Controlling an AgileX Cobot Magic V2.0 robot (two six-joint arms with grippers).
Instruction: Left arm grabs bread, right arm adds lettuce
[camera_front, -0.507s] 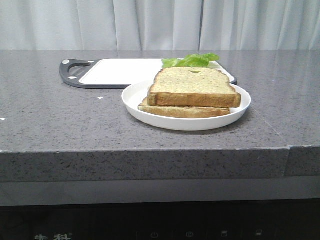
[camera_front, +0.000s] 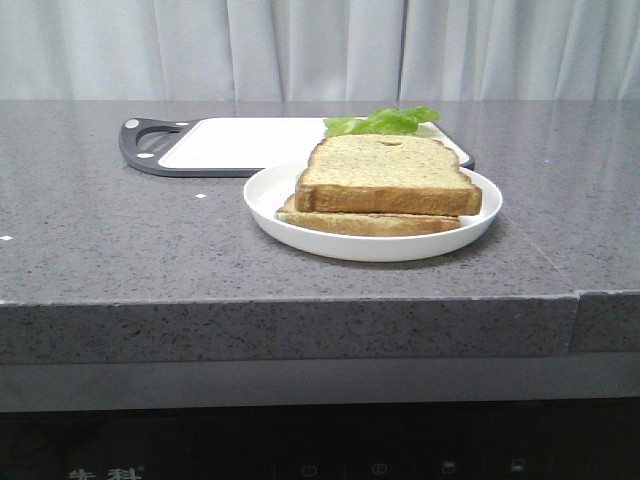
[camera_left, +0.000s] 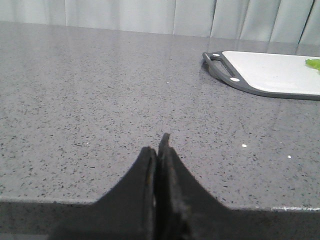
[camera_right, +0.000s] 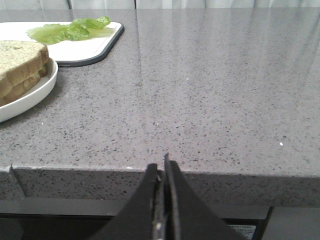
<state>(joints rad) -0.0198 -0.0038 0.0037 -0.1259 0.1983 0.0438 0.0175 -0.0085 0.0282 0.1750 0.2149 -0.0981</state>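
Bread and lettuce sit untouched mid-counter; both grippers are pressed closed and empty at the counter's near edge.

The left gripper (camera_left: 159, 150) hangs low at the front edge of the grey counter (camera_front: 120, 240), fingers together on nothing, well apart from the cutting board (camera_left: 272, 72) ahead of it. On the white plate (camera_front: 268, 195) in the middle, the bread (camera_front: 385, 172) lies flat on a thinner slice (camera_front: 370, 223). The lettuce (camera_front: 385, 121) rests on the board's right end, just behind the plate. The right gripper (camera_right: 161, 175) sits equally low at the near edge, fingers clenched on nothing, far from plate and leaf.
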